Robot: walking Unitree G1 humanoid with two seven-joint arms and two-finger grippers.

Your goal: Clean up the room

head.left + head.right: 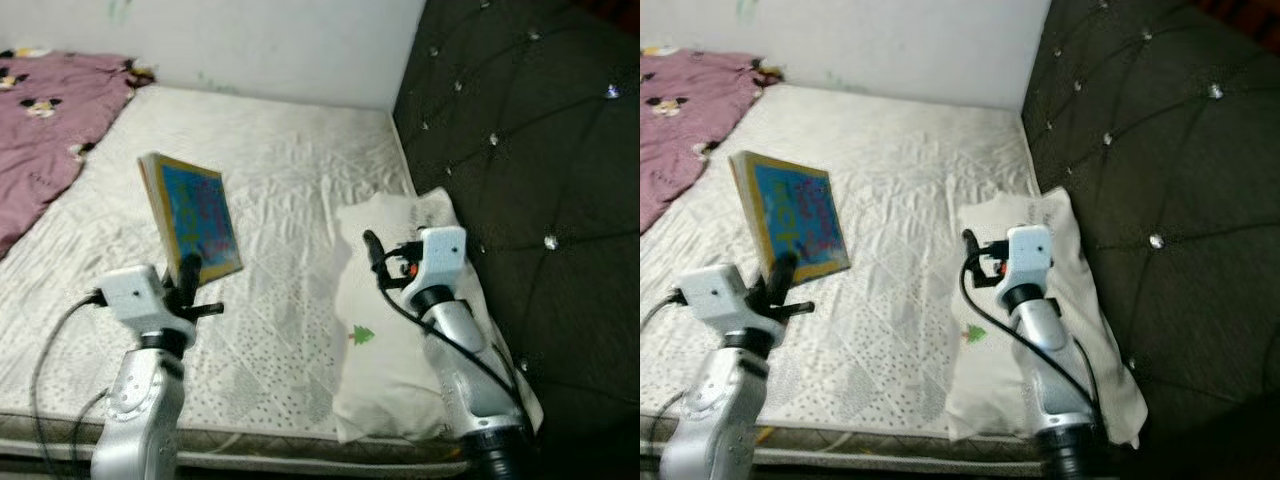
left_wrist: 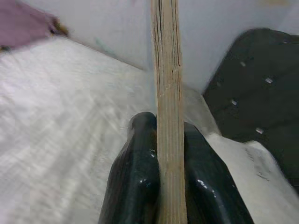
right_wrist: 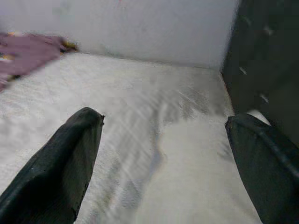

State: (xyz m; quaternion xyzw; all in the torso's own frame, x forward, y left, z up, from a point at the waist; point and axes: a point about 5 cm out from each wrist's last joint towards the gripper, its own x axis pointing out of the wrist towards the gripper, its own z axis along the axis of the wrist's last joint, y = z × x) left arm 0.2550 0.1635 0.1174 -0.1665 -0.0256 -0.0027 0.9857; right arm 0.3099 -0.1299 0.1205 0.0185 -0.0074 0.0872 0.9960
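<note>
Head views: my left gripper holds one book upright above the mattress; one pillow and one purple blanket remain, so tidying looks early. Left wrist: fingers clamped on the book's edge. Right wrist: my right gripper is spread wide, empty, over the pillow.

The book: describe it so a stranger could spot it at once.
On the white mattress before the dark tufted headboard, look toward the robot's left side. There the left gripper holds the book upright by its lower edge. Its bright blue cover with a yellow border sets it apart from the white pillow and purple blanket.
</note>
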